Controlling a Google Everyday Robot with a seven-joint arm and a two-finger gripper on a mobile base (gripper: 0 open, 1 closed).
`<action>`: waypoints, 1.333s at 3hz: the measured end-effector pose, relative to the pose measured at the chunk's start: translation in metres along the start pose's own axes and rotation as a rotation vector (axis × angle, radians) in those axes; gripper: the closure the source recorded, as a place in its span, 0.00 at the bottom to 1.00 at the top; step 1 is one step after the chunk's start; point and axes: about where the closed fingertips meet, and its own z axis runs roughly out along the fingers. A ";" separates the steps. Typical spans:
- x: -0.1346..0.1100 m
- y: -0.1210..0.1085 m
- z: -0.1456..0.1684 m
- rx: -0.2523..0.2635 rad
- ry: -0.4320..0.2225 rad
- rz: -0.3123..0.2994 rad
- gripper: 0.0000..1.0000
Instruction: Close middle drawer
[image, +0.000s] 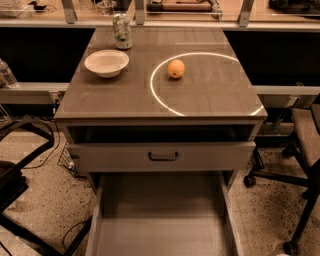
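Camera view leaves my gripper out of frame, so I cannot tell its state. The middle drawer (160, 227) is pulled far out beneath the top drawer (163, 156), its front cut off at the bottom edge. Pushing off-centre could jam it on its rails; a hard shove might roll the orange (175, 68) across the cabinet top (125, 95)

Dim warm light, bright glare ring (151, 85)
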 end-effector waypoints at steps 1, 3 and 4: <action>-0.014 -0.004 0.022 -0.013 -0.033 -0.017 1.00; -0.057 -0.044 0.091 0.009 -0.128 -0.117 1.00; -0.070 -0.068 0.093 0.067 -0.135 -0.160 1.00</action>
